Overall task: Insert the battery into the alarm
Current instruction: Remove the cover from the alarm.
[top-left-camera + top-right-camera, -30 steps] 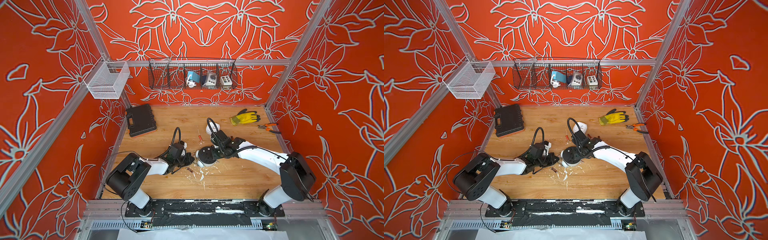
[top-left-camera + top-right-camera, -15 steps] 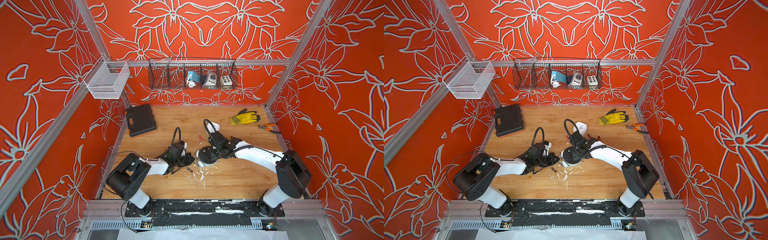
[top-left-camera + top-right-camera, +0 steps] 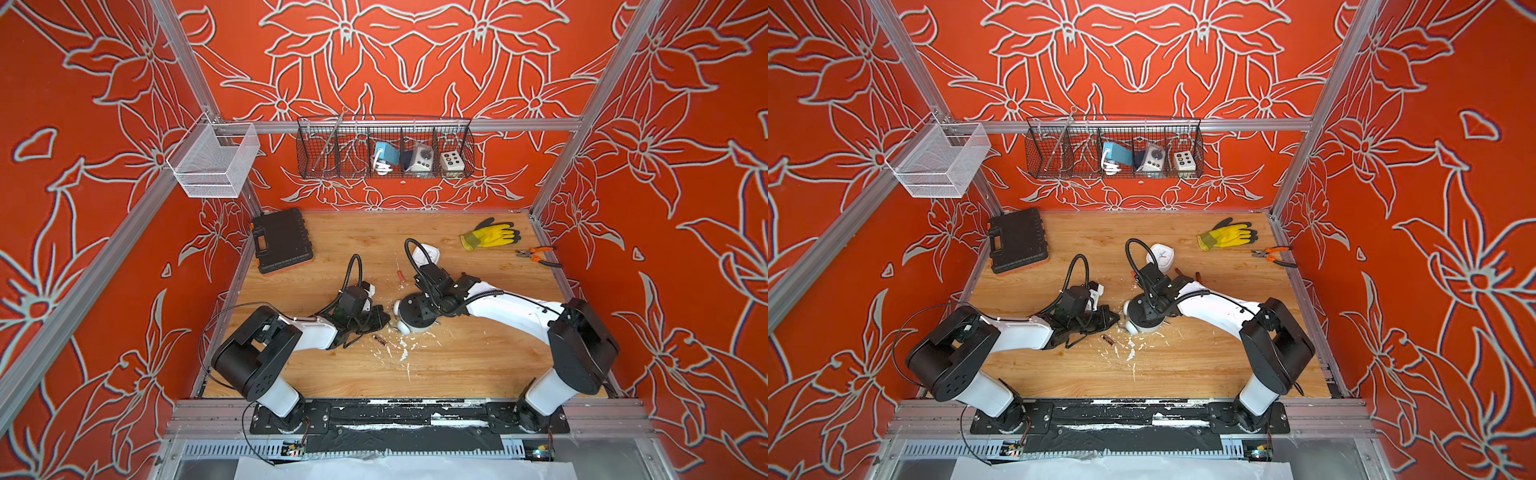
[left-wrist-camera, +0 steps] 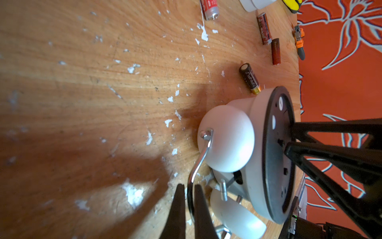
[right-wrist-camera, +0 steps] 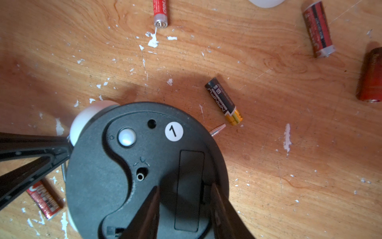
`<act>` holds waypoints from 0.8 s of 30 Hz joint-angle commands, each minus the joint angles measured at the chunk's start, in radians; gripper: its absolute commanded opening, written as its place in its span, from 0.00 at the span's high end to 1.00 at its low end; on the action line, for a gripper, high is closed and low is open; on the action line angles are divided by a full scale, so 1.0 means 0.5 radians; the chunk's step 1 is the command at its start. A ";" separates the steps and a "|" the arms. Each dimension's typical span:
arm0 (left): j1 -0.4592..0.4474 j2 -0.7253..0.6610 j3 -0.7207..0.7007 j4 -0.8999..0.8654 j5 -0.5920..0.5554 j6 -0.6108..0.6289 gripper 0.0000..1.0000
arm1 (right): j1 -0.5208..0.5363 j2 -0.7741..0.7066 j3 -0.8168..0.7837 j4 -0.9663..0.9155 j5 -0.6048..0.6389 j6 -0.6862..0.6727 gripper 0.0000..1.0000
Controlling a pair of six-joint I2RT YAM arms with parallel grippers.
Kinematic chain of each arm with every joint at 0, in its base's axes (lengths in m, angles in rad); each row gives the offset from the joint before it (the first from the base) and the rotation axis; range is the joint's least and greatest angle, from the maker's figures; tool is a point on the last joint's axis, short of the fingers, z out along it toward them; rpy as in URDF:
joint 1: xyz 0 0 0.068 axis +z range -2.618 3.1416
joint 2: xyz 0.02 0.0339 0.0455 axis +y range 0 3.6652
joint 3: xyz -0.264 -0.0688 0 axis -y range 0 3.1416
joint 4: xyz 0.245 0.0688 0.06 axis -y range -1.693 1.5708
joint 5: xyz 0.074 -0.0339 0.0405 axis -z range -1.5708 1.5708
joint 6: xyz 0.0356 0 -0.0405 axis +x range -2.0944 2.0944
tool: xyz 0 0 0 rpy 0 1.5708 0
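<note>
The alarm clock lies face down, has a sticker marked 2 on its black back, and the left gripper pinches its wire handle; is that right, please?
Not quite: the sticker reads 1, not 2, as the right wrist view shows. The alarm clock does lie face down, black back up, with the left gripper pinching its wire handle.

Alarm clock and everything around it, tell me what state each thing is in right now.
alarm clock: face down on the table, black back up.
battery cover: looks closed, in place.
left gripper: shut on the wire handle.
right gripper: open, straddling the battery cover.
black and gold battery: loose on the table, not inserted.
tool case: closed.
</note>
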 commanded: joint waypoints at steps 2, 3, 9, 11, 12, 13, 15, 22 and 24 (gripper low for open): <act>0.003 0.030 0.000 -0.005 0.020 0.006 1.00 | -0.007 0.080 -0.034 -0.161 0.078 0.070 0.57; 0.004 0.036 0.001 0.001 0.029 0.002 1.00 | -0.005 0.086 -0.047 -0.164 0.064 0.079 0.57; 0.002 0.078 0.007 0.037 0.066 -0.037 0.94 | 0.019 0.110 -0.148 -0.177 -0.028 0.139 0.57; 0.001 0.097 0.001 0.058 0.088 -0.054 0.91 | 0.029 0.125 -0.186 -0.170 -0.082 0.165 0.57; 0.001 0.107 0.000 0.069 0.095 -0.064 0.90 | 0.035 0.133 -0.202 -0.165 -0.103 0.175 0.57; -0.003 0.117 -0.002 0.084 0.104 -0.072 0.90 | 0.041 0.141 -0.217 -0.159 -0.128 0.189 0.57; -0.005 0.135 -0.001 0.101 0.116 -0.080 0.90 | 0.055 0.153 -0.242 -0.142 -0.174 0.206 0.57; -0.015 0.184 0.016 0.118 0.141 -0.090 1.00 | 0.059 0.149 -0.302 0.010 -0.430 0.237 0.58; -0.015 0.186 0.016 0.115 0.142 -0.087 1.00 | 0.058 0.136 -0.309 0.068 -0.483 0.236 0.58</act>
